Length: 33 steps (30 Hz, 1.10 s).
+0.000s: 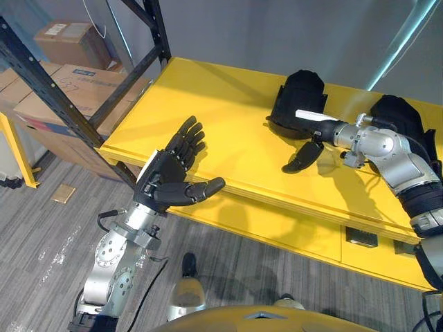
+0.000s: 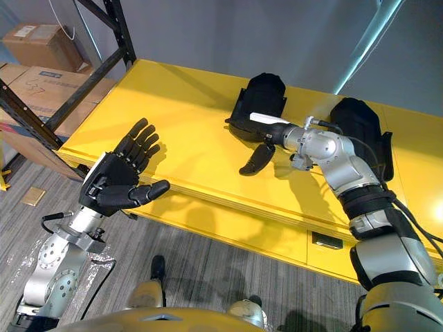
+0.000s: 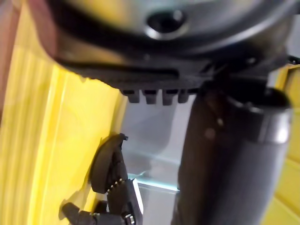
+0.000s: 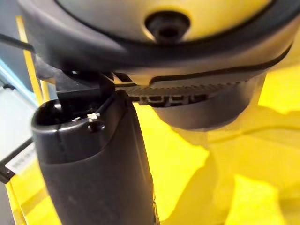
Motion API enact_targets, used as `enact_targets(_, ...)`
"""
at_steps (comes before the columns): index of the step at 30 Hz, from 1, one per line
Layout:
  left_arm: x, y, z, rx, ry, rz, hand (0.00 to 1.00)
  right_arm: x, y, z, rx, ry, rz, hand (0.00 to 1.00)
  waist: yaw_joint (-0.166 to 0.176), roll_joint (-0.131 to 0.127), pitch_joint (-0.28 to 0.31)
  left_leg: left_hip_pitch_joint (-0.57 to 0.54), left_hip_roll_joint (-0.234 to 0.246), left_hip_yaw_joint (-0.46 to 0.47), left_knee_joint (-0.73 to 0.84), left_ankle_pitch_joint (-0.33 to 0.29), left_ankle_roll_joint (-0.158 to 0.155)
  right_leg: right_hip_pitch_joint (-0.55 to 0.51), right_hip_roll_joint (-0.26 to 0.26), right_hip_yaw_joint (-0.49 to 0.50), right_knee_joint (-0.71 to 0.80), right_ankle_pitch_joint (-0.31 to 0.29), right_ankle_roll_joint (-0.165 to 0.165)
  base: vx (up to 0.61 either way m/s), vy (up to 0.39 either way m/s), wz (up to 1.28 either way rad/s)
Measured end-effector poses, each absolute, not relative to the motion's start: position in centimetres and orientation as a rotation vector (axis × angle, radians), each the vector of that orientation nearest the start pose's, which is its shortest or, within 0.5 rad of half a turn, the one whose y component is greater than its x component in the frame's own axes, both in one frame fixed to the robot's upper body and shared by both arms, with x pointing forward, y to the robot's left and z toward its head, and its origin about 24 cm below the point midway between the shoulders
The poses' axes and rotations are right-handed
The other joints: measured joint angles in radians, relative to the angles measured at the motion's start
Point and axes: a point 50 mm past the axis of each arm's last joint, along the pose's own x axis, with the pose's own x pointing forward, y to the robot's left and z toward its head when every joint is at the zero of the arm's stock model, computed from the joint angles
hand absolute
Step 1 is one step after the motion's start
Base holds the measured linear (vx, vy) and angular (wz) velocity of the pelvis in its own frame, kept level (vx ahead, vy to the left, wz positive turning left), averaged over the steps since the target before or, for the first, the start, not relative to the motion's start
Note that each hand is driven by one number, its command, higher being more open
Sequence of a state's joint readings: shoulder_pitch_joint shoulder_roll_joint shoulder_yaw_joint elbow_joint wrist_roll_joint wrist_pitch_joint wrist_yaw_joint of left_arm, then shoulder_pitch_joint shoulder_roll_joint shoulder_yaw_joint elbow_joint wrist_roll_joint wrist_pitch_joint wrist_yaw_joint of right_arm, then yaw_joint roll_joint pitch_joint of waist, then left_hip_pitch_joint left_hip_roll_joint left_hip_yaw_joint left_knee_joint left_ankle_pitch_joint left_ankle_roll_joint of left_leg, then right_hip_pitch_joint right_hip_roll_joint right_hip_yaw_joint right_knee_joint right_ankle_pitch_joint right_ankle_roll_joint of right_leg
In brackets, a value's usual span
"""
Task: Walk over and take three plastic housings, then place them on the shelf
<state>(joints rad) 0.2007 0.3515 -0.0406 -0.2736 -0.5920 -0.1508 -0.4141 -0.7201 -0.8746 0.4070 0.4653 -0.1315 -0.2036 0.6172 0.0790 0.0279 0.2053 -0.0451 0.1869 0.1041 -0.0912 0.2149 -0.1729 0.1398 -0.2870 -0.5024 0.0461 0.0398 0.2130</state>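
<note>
Housing (image 1: pixel 299 93) touching right robot hand (image 2: pixel 257 158) on shelf (image 1: pixel 208 104), second housing (image 1: pixel 398 114) near

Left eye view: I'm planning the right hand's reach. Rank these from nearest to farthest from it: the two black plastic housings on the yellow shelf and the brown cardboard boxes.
1. Black plastic housing, midway along the yellow shelf, right at the right hand.
2. Second black housing, on the hand's right.
3. Brown cardboard boxes, far left, beyond the shelf.

Left housing (image 2: pixel 264 93) and right housing (image 2: pixel 358 128) lie on shelf (image 2: pixel 187 131). Right hand (image 2: pixel 257 159) at left housing. Left hand (image 2: pixel 114 178) spread, fingers straight, at shelf's front edge.
</note>
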Motion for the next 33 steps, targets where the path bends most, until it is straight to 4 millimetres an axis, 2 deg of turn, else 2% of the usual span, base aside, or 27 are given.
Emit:
enact_targets(12, 20.7, 18.3, 8.7, -0.202, -0.241, -0.477, 1.00, 34.4, -23.6, 16.9, -1.180, 0.068, 0.705, 1.00, 0.002, -0.012, 0.020, 0.000, -0.001, 0.002, 0.000, 0.004, 0.009, 0.001, -0.001, -0.002, -0.002, 0.003, 0.003, -0.03, 0.003, 0.00)
enact_targets(17, 20.7, 18.3, 8.7, -0.201, -0.242, -0.474, 1.00, 34.2, -23.1, 17.1, -1.186, 0.067, 0.729, 1.00, -0.001, -0.012, 0.019, 0.002, -0.001, 0.007, 0.000, 0.005, 0.009, 0.000, -0.002, 0.000, -0.001, 0.003, 0.003, 0.00, 0.000, -0.01)
enact_targets(28, 20.7, 18.3, 8.7, -0.201, -0.241, -0.473, 1.00, 32.9, -22.2, 16.2, -1.182, 0.057, 0.803, 1.00, -0.003, -0.012, 0.018, 0.019, 0.000, 0.028, 0.000, -0.008, 0.004, 0.000, -0.005, 0.020, 0.001, -0.002, -0.005, -0.02, -0.001, -0.05)
enact_targets(33, 20.7, 18.4, 8.7, -0.198, -0.240, -0.474, 1.00, 32.4, -21.9, 15.8, -1.176, 0.064, 0.820, 1.00, -0.001, -0.028, 0.007, 0.018, 0.000, 0.028, 0.000, -0.008, 0.004, 0.000, -0.005, 0.019, -0.001, -0.002, -0.005, 0.00, 0.000, 0.00)
